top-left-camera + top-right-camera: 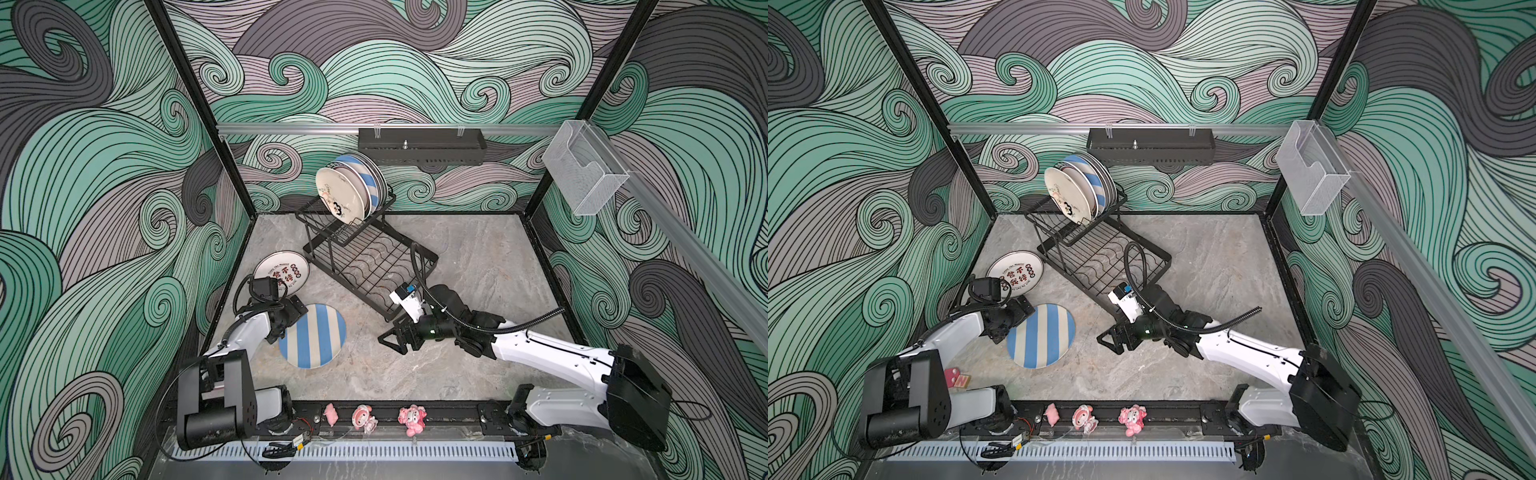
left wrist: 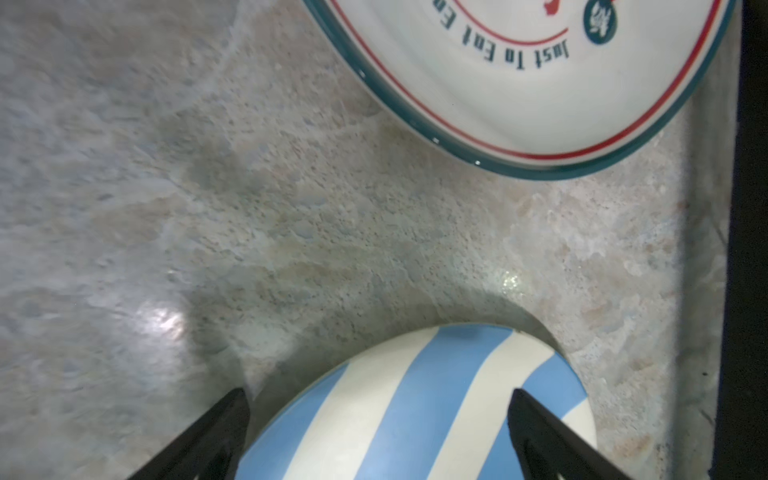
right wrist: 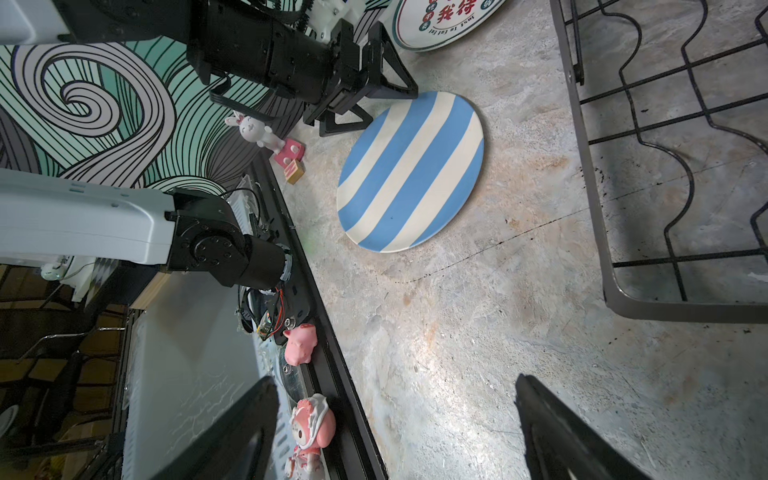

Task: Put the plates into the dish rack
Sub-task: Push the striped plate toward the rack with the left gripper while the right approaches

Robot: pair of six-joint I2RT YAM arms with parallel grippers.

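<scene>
Straddling striped plate [image 2: 415,415], wrist-side only: fingers [image 2: 216,440]

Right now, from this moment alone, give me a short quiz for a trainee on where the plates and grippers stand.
1. True or false: the striped plate by the left gripper already stands in the dish rack.
2. How many plates lie flat on the table?
3. The right gripper is: A) shut on a plate, B) open and empty, C) out of view.

Key
1. False: it lies flat on the table, with the left gripper's open jaws at its edge.
2. Two: the striped plate and the teal-rimmed plate.
3. B.
</scene>
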